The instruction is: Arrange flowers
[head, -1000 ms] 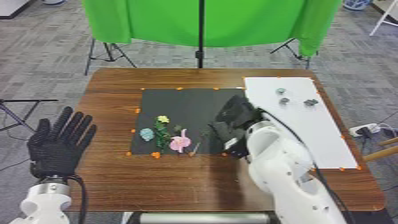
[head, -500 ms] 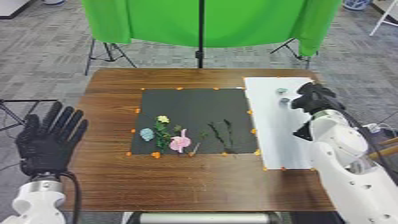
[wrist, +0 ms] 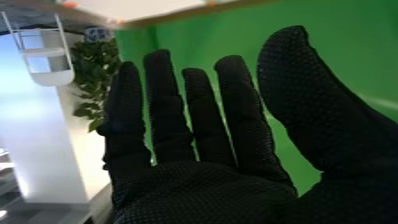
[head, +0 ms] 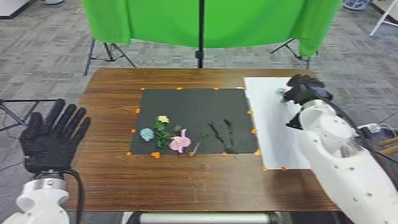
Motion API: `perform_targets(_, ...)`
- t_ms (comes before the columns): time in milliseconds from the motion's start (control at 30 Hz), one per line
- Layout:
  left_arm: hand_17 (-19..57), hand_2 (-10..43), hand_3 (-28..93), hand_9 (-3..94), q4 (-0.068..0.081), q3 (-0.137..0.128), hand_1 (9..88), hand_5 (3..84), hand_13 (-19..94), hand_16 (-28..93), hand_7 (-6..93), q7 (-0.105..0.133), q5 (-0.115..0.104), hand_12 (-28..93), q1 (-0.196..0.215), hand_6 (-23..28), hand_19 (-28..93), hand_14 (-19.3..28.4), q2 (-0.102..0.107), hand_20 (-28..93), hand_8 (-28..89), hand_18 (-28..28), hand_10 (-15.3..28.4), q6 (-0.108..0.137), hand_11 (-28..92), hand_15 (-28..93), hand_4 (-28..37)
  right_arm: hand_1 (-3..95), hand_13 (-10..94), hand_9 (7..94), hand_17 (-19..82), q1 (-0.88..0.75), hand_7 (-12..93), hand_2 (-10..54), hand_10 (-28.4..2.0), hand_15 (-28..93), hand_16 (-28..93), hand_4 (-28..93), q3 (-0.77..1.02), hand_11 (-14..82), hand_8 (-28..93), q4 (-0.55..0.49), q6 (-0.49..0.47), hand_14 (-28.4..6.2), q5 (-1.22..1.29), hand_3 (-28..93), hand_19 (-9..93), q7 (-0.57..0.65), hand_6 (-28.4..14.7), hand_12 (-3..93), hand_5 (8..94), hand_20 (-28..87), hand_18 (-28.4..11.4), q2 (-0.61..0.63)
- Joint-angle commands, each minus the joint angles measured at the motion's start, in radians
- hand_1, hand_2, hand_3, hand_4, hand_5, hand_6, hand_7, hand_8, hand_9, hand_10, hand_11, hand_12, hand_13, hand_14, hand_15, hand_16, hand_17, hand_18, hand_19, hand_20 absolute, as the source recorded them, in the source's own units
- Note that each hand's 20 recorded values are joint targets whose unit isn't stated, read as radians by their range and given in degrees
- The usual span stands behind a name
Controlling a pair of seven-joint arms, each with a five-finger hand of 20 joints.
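Lying on the near half of the black mat (head: pixel 194 102), the pink flower (head: pixel 180 143) is resting near the blue flower (head: pixel 147 134); dark stems (head: pixel 229 135) are lying to their right. The left hand (head: pixel 49 150) is pointing forward at the table's (head: pixel 115 185) left edge, straight fingers spreading apart. Farther, the right hand (head: pixel 307 90) is hovering over the white board's (head: pixel 274 120) far end, near a pale green flower (head: pixel 281 91), fingers standing straight, slightly apart.

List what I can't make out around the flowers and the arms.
- Head view: anything on the white board under the right hand; the hand covers it.
- Head view: the pale green bloom's petals; too small.
- Head view: leaves on the dark stems; too small, dark on the black mat.
- Head view: the left arm's base; cut off by the bottom edge.
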Motion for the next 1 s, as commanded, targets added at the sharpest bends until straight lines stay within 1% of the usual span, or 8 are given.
perform_targets(33,-4.6,10.4,75,38.1,0.021,0.037,24.1,42.6,33,-1,9.4,-0.012,0.005,11,-0.048,7.8,34,13.3,0.005,14,-8,14.5,13.7,-0.016,16,20,-28.3,45.3,40,44.3,20,0.106,14,-9.5,-11.8,29,19,-28,-0.025,6.1,-12,0.136,-0.104,-12.9,-0.047,85,75,0.008,-2.0,12.7,50.2,44,-20.5,-0.037)
perform_targets(300,-4.7,10.4,75,38.4,0.026,0.036,24.1,42.8,33,-1,9.5,-0.036,0.013,11,-0.052,7.9,34,13.4,0.004,14,-8,14.5,13.8,-0.015,16,20,-28.3,48.5,44,49.9,22,0.016,15,-9.5,-10.6,29,20,-28,0.007,8.1,-13,0.168,-0.154,-11.6,-0.063,84,75,-0.013,-0.4,13.0,53.3,43,-20.4,-0.047)
perform_targets(433,-4.7,10.5,75,38.5,0.026,0.036,24.2,42.8,33,-1,9.6,-0.042,0.006,11,-0.051,7.8,34,13.3,0.001,14,-8,14.5,13.8,-0.008,16,20,-28.3,49.3,51,56.5,24,-0.028,16,-9.5,-8.6,31,21,-28,0.014,9.8,-13,0.188,-0.139,-9.6,-0.081,82,76,-0.068,1.6,13.1,57.5,44,-19.6,-0.073)
perform_targets(533,-4.8,10.5,75,38.5,0.028,0.038,24.2,42.8,33,-1,9.7,-0.036,0.007,11,-0.056,7.8,35,13.3,0.003,14,-8,14.6,13.8,-0.016,16,20,-28.3,49.5,53,58.0,24,-0.034,17,-9.5,-8.3,32,22,-28,0.006,10.1,-13,0.203,-0.122,-9.1,-0.086,80,77,-0.097,2.2,13.2,58.1,44,-19.5,-0.094)
perform_targets(633,-4.7,10.5,75,38.5,0.027,0.045,24.2,42.8,33,-1,9.7,-0.038,0.0,11,-0.056,7.8,35,13.3,-0.006,14,-8,14.5,13.8,-0.007,16,20,-28.3,47.4,54,58.0,25,-0.037,16,-9.5,-9.1,34,22,-28,0.002,10.2,-14,0.206,-0.099,-9.1,-0.068,78,77,-0.083,1.6,13.5,58.1,45,-19.7,-0.104)
perform_targets(733,-4.8,10.5,75,38.6,0.023,0.04,24.3,42.9,33,-1,9.8,-0.039,0.001,11,-0.049,7.9,35,13.3,0.0,14,-8,14.6,13.9,-0.005,16,20,-28.3,41.8,54,56.5,25,-0.034,15,-9.5,-12.4,36,23,-28,-0.01,10.6,-13,0.208,-0.022,-10.1,-0.025,77,77,-0.034,-2.0,14.0,55.8,46,-19.9,-0.106)
perform_targets(833,-4.8,10.5,75,38.6,0.023,0.036,24.3,43.0,33,-1,9.8,-0.03,-0.003,11,-0.046,8.0,35,13.4,-0.003,14,-8,14.6,13.9,0.0,16,20,-28.3,39.9,54,54.4,25,-0.014,13,-9.5,-13.5,38,22,-28,-0.015,10.7,-12,0.216,-0.037,-10.5,-0.033,76,78,-0.07,-3.8,14.2,53.7,46,-20.1,-0.106)
perform_targets(1000,-4.7,10.5,75,38.7,0.021,0.038,24.3,43.1,33,-1,9.8,-0.038,-0.004,11,-0.041,8.1,35,13.4,-0.008,14,-8,14.6,13.9,0.003,16,20,-28.3,43.4,54,54.4,25,-0.008,15,-9.5,-12.8,40,21,-28,-0.032,11.6,-12,0.229,-0.057,-10.2,-0.061,73,78,-0.097,-3.0,14.6,53.5,46,-20.2,-0.114)
